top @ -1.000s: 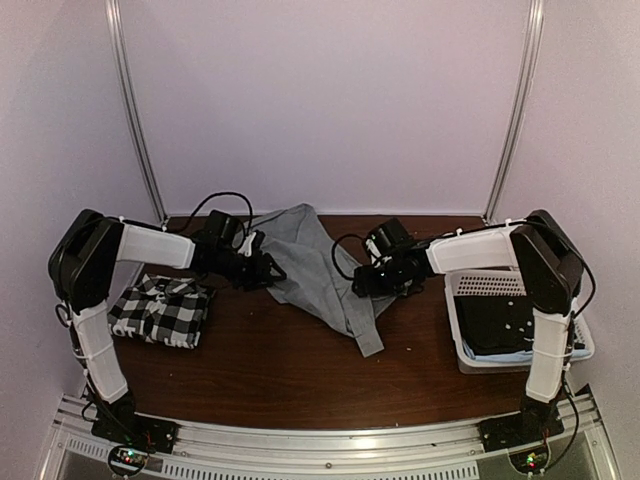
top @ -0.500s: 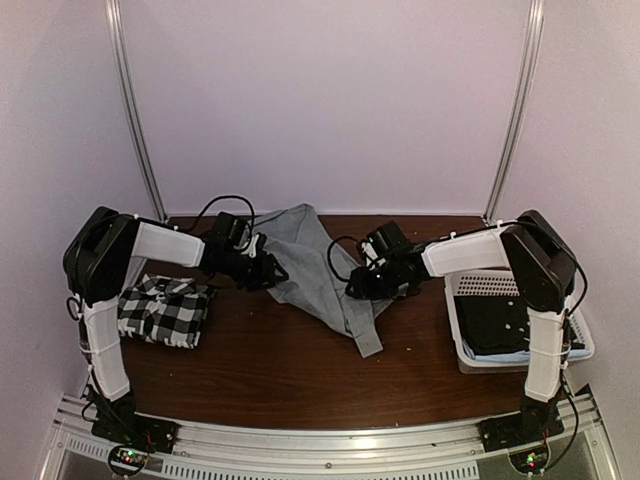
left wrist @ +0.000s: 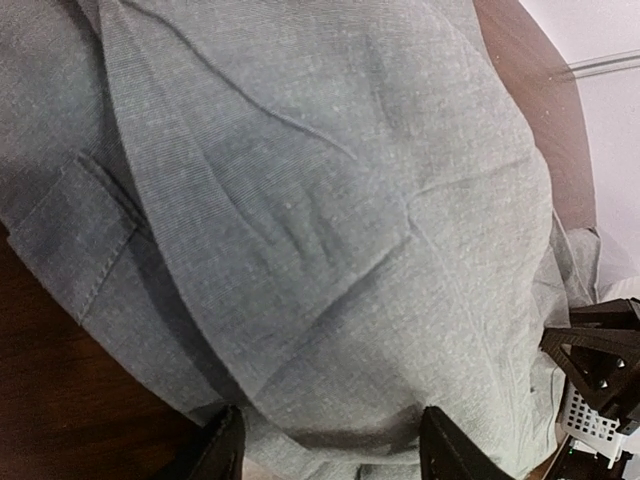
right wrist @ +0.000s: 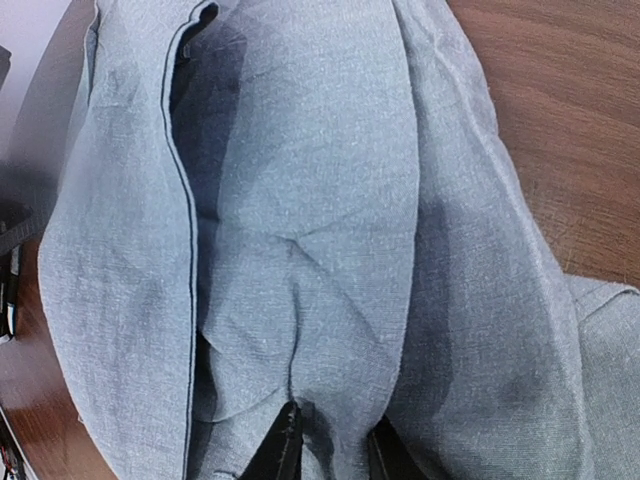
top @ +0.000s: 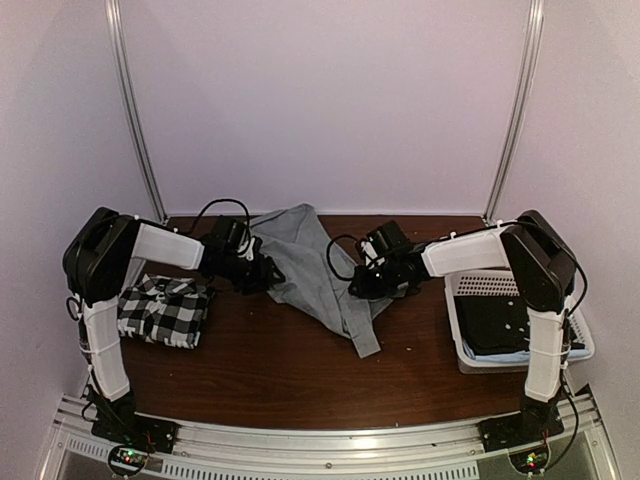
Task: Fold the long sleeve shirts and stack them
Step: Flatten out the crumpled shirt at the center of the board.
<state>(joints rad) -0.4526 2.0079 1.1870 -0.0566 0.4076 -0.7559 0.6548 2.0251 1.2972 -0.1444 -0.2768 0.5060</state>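
At the back of the bench point(top: 270, 370), near its middle, the grey shirt point(top: 310, 260) lies rumpled, one sleeve trailing toward the front edge. Since a second ago, we see that the left arm point(top: 165, 245) has drawn its elbow in from the left edge, while the right arm point(top: 465, 253) has edged slightly further over the shirt; the shirt itself has barely shifted. The left jaws stand apart over the shirt's left side, with cloth lying loose between them. The right jaws are slightly apart, closing around a raised fold of the same shirt at its right side. We count two shirts: the grey one and a checked shirt point(top: 160, 310), folded by the left edge. There are two arms and one white basket point(top: 455, 330) at the right edge, with dark cloth point(top: 495, 325) inside.
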